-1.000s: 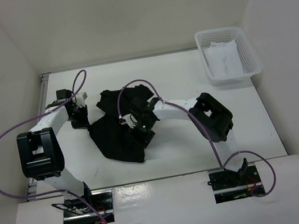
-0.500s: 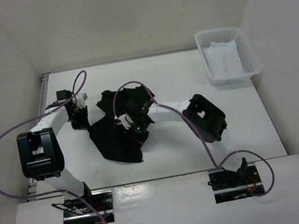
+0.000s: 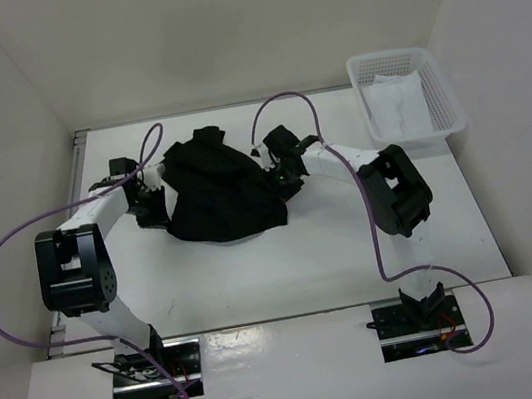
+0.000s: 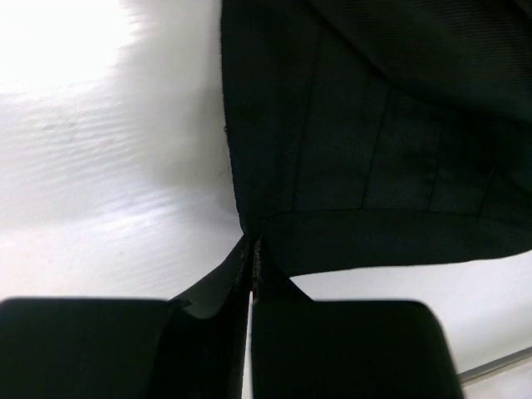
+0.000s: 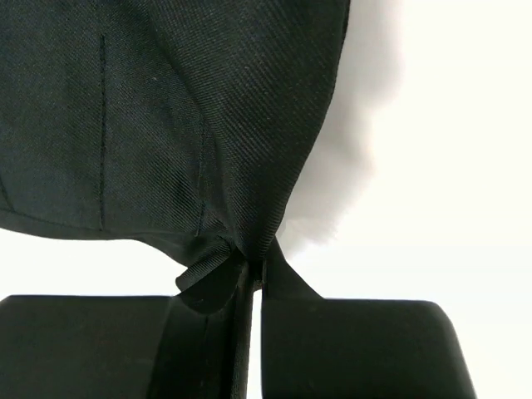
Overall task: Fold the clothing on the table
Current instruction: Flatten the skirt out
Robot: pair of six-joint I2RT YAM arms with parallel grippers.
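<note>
Black garment (image 3: pixel 222 191), upper centre, now stretched over the worktop (image 3: pixel 354 246): my right end effector (image 5: pixel 249 268) just clamped its edge, my left end effector (image 4: pixel 252 249) stays pinched on it; folding can start.

No readable text, no labels, no brands, no numbers, no signs

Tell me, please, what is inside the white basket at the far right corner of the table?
Inside the white mesh basket lies a crumpled white cloth. It covers most of the basket's floor, so whether anything lies beneath it cannot be seen.
</note>
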